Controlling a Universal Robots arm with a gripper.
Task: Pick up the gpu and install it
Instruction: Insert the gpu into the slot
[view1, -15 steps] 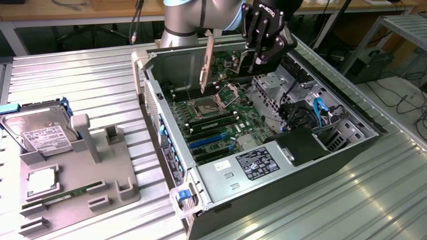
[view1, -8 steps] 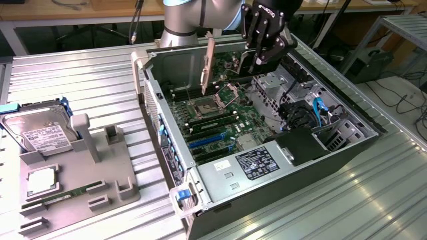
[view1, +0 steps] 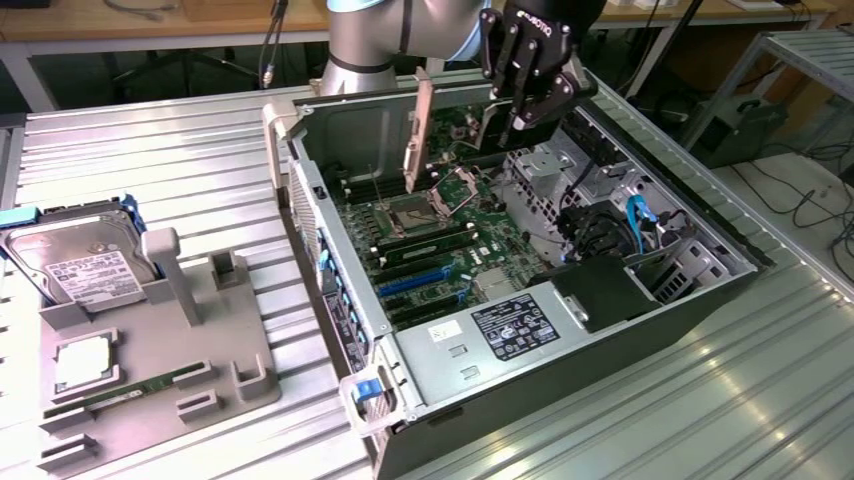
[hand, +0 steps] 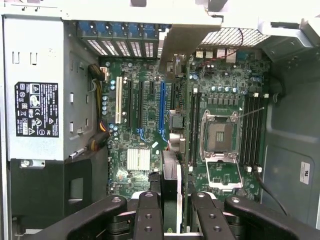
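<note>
My gripper (view1: 518, 118) hangs over the open computer case (view1: 300, 170) and is shut on the gpu (view1: 467, 128), a dark card held on edge with its long pale bracket (view1: 422, 130) pointing down into the case. In the wrist view the gpu (hand: 171, 185) shows edge-on between my fingers (hand: 150, 217), with the gripper (hand: 172, 220) clamping it and the bracket (hand: 182, 37) at its far end. It hovers above the green motherboard (hand: 145, 125), roughly in line with the blue expansion slot (hand: 161, 105), and does not touch the board.
The power supply (view1: 514, 325) fills the case's near end, with cables and drive bays (view1: 627, 240) on the exterior view's right. A grey fixture (view1: 147, 360) on the exterior view's left holds a hard drive (view1: 80, 265), a processor (view1: 83, 362) and a memory stick (view1: 127, 395).
</note>
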